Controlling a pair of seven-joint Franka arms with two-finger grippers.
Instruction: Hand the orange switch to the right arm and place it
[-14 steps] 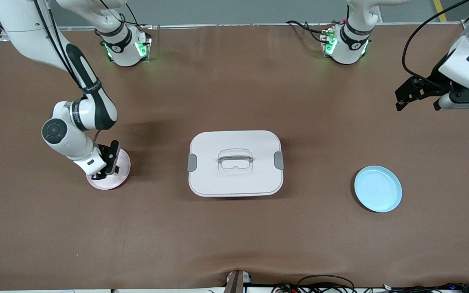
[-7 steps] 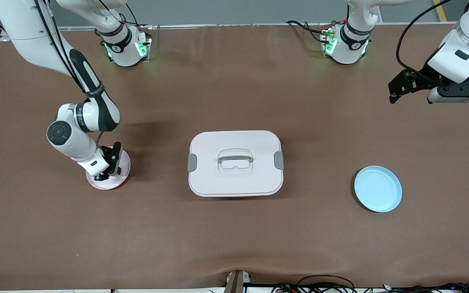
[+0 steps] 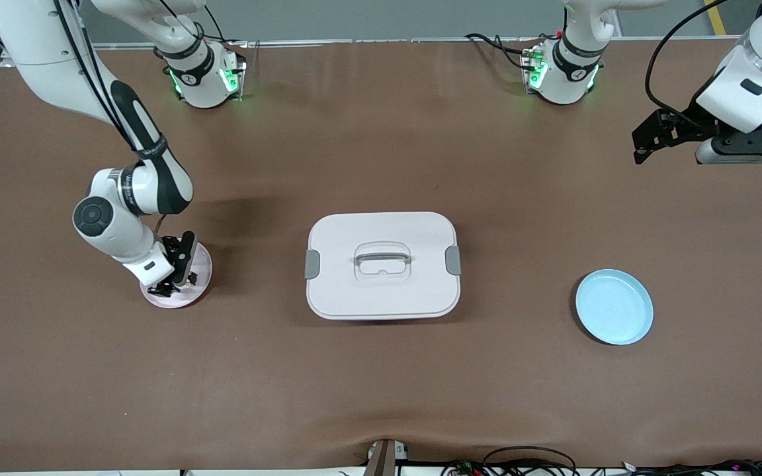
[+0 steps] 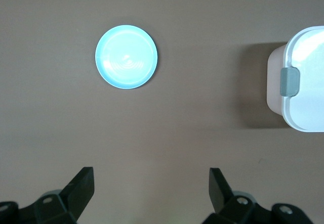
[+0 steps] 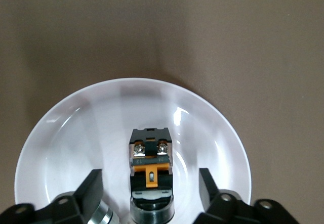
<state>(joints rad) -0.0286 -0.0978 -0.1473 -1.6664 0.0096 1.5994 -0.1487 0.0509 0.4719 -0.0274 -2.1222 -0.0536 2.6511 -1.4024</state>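
Resting in the pink plate (image 5: 61, 133), the switch (image 5: 150, 171) sits between the right tool's (image 5: 150, 193) wide, parted fingers; lifting crookedly could clip it and tip it over. Waiting near the table's edge past the blue plate (image 3: 614, 306), the left tool (image 4: 150, 186) hangs wide and empty.

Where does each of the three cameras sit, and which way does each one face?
Front view: high across the table, facing both arms' bases; shows the right end effector over the pink plate, left end effector aloft.
Left wrist view: looks down on the blue plate and lidded box; its open fingers show.
Right wrist view: looks down on the orange switch in the pink plate; open fingers flank it.
Shared: front and left wrist show blue plate, box.
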